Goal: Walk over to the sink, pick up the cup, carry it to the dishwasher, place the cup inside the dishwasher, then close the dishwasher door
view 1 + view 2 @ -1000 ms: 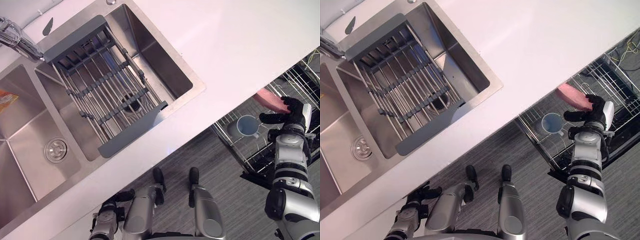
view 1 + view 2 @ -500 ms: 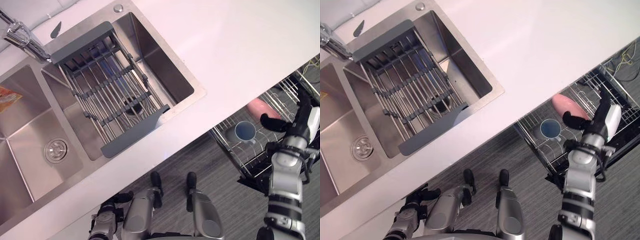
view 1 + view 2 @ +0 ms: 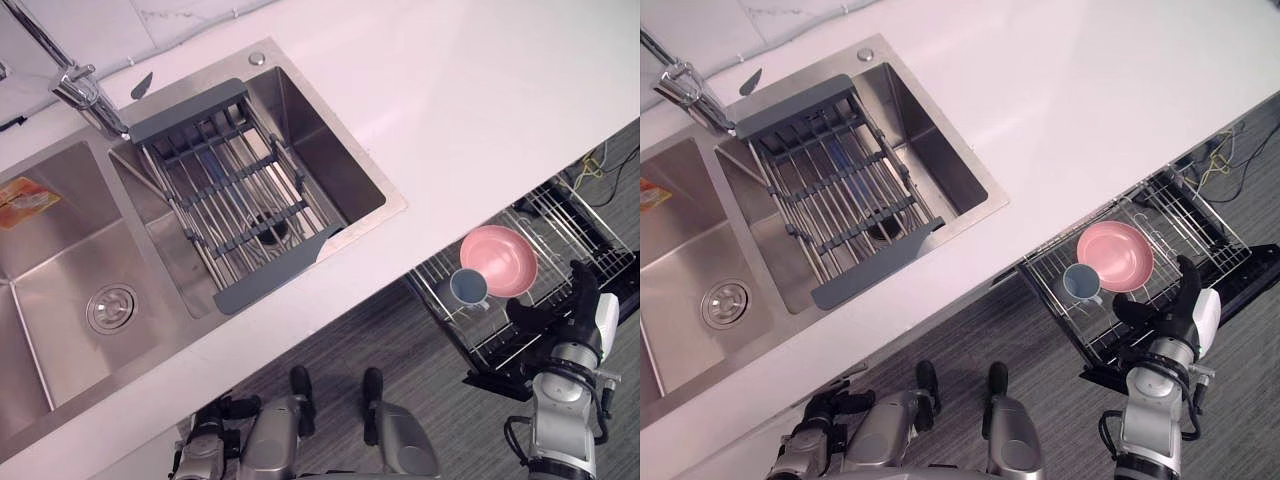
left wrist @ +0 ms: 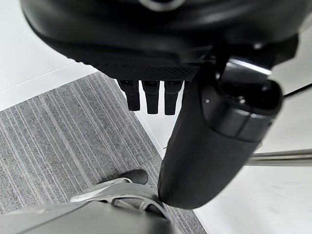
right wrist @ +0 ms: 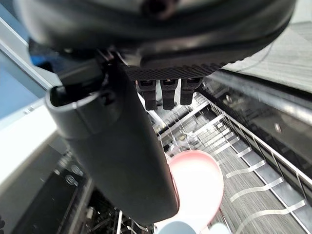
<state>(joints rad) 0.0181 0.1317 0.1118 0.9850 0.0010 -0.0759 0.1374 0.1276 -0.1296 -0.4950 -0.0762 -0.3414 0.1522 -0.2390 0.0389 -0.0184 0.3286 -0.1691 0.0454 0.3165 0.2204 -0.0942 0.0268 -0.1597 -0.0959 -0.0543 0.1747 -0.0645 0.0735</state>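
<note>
The bowl (image 3: 1080,282) sits in the rack (image 3: 1205,222), lower right, so the right hand (image 3: 1178,312) shows straight, empty fingers. The left hand (image 3: 812,430) hangs loose.

white countertop (image 3: 1070,100): double sink (image 3: 680,250) set in, faucet (image 3: 685,85) at back edge | right basin: grey drainer rack (image 3: 830,190) laid across | pulled-out dishwasher rack (image 3: 1200,225): blue cup (image 3: 1079,283) mouth-up, just beside pink bowl (image 3: 1115,256) | below: grey striped floor (image 3: 960,330)

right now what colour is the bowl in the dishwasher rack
Pink; the bowl beside the cup shows best in the right eye view.
</note>
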